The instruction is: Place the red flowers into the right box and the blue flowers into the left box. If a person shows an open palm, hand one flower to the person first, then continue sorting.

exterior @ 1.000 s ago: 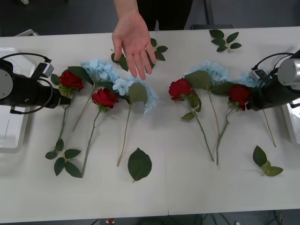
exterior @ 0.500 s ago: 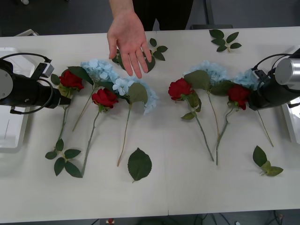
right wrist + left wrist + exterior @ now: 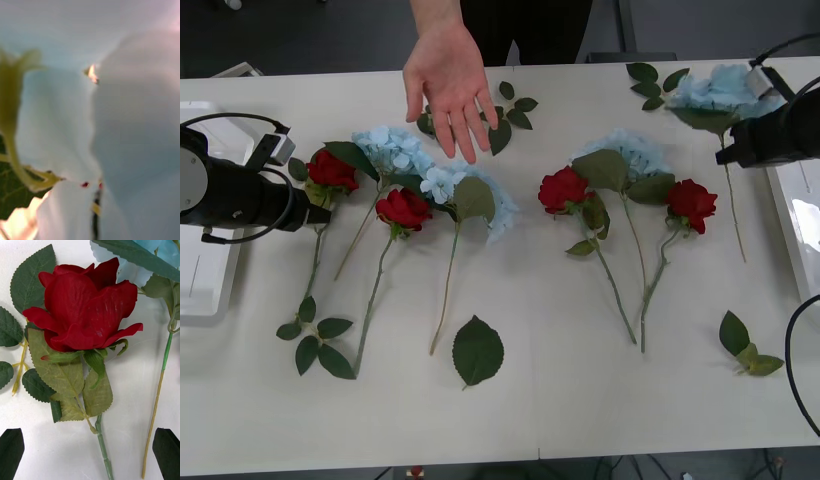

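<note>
A: How is the blue flower (image 3: 720,90) held?

B: The right gripper (image 3: 742,148) is clamped on it below the head, raised over the table's far right, stem hanging. Light, soft petals press against the wrist camera; the thin stem is judged the firmer hold.

A: And the left gripper (image 3: 90,450)?

B: Its fingers (image 3: 11,448) are spread, 1 on each side of a red rose (image 3: 84,311) stem, untouched. An open palm (image 3: 450,85) is offered beyond.
</note>
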